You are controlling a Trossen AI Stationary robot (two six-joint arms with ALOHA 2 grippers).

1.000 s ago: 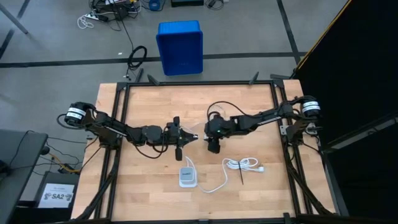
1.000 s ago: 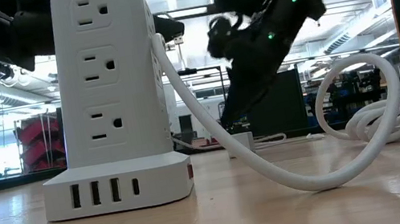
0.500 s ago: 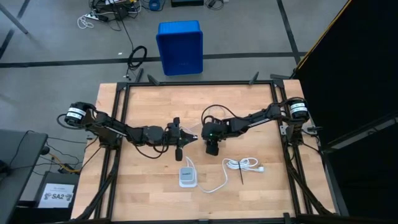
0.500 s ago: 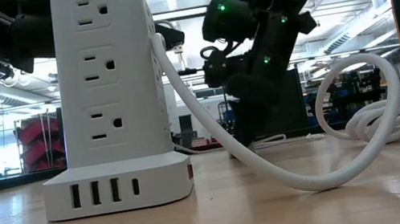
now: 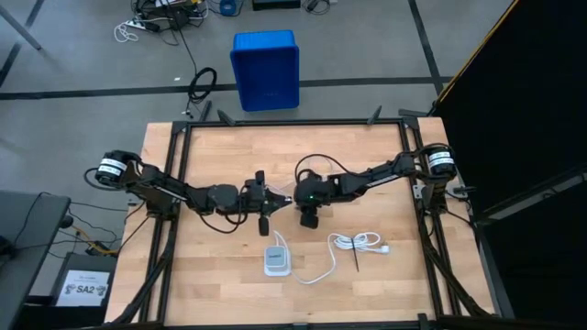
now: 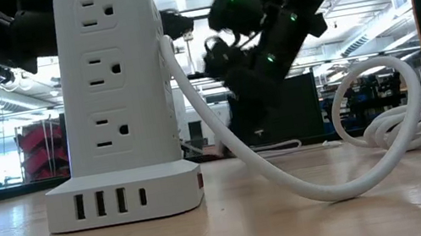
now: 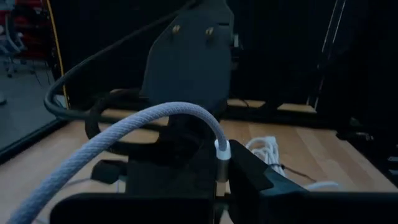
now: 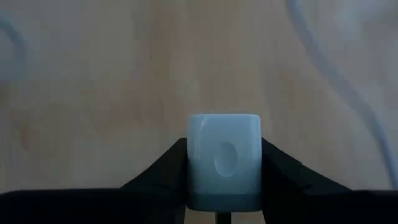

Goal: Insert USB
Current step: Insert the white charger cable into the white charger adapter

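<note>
Your left gripper [image 5: 267, 203] sits mid-table, clamped on the plug end of the USB cable [image 7: 124, 134], which arches back over its fingers. Your right gripper [image 5: 307, 218] is just beside it, toward the right edge, squeezing a small white charger block [image 8: 224, 160]. The power strip [image 5: 275, 261] stands nearer the front edge, its thick cord [image 5: 359, 241] bundled alongside.

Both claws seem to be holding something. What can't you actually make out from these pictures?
- Cable's far end: the left wrist view shows the left gripper shut on the cable; the rest runs off the edge.
- Block's socket: in the right wrist view the white block between the right gripper's fingers is blurred.
- From above, both grippers are too small to show what they hold.
- Low view: the power strip hides the left gripper.
</note>
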